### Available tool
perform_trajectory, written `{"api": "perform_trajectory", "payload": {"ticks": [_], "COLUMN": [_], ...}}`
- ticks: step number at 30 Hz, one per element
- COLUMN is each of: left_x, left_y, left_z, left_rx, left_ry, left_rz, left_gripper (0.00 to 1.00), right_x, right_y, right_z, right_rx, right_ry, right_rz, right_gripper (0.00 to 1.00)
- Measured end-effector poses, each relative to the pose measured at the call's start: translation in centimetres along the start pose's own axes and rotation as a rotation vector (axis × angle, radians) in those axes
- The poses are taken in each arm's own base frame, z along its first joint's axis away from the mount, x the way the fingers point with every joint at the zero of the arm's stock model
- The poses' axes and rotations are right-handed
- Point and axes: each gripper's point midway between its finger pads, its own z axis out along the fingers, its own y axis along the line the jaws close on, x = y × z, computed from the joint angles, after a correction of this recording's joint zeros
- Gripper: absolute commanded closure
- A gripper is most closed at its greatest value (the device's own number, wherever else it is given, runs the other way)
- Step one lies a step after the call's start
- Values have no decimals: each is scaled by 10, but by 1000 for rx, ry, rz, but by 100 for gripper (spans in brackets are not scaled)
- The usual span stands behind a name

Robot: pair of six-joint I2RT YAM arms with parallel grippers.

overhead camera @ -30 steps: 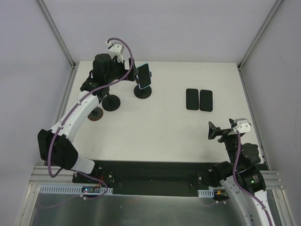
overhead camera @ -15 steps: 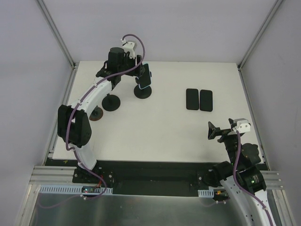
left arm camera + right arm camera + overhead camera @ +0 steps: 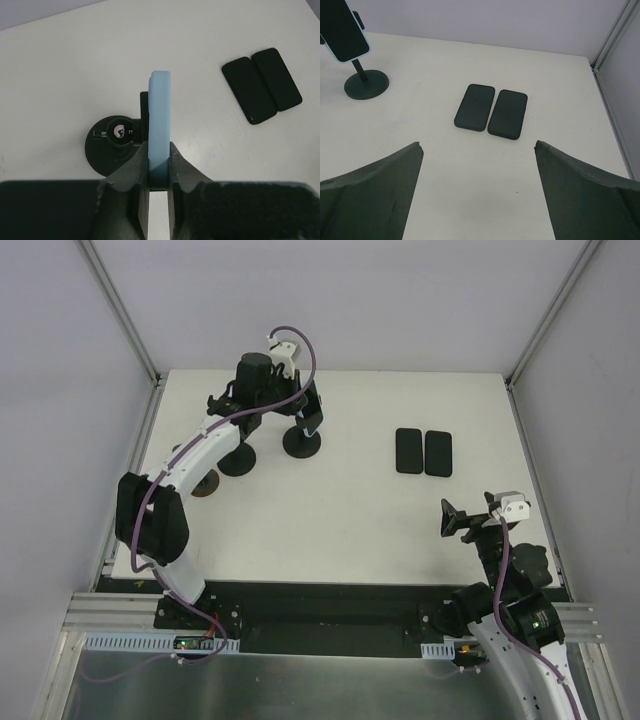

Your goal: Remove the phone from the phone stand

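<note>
From the overhead camera I see the phone stand (image 3: 302, 443) on the white bench (image 3: 350, 520), and the phone (image 3: 311, 412) sits in the holder at its top. My left arm (image 3: 205, 445) reaches to the stand, and the left jaws are at the phone. A second stand (image 3: 237, 460) is just left of the phone stand, and two flat black slabs (image 3: 408, 451) (image 3: 438, 453) lie side by side to its right, well apart from it. The right arm (image 3: 500, 560) is far to the stand's right, near the bench's front edge.

On the left wrist camera I look down on the phone's (image 3: 160, 115) light blue edge. The left jaws are closed on it, with one finger (image 3: 131, 175) pressed to each face and no gap showing. The stand's round base (image 3: 112, 145) is just below and to the left, with the holder against the phone's left face.

On the right wrist camera the right jaws are spread wide, with the fingers (image 3: 370, 190) at either side of the frame and nothing between them. The phone (image 3: 342, 30) is tilted on top of the stand's stem (image 3: 360, 70). The two slabs lie to the stand's right.
</note>
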Motion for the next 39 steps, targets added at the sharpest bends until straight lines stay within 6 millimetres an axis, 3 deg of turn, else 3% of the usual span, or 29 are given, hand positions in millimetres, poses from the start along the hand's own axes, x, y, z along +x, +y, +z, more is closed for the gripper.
{"api": "perform_trajectory", "payload": {"ticks": [3,15,22,26,34,39], "left_x": [11,69,83,85,84,84], "left_y": [-14,-108,-133,-135,-128,-126], "left_z": [-15,-75,-87,-89,-90,-92], "left_rx": [-6,3,-82,-116,-158,-169], "left_ry": [13,51,21,12,1,1], "left_rz": [5,-17,-39,-57,-80,-78], "left_gripper": [100,100,100,94,62,40], "right_x": [0,-1,-2,-5,-20,-30], "right_y": [0,9,18,25,40,51], "right_z": [0,0,-1,0,8,7], "right_rx": [-1,-46,-101,-129,-180,-205], "right_ry": [0,-5,-5,35,197,190], "right_rz": [0,1,12,32,98,222], "right_gripper": [3,4,4,4,4,4]}}
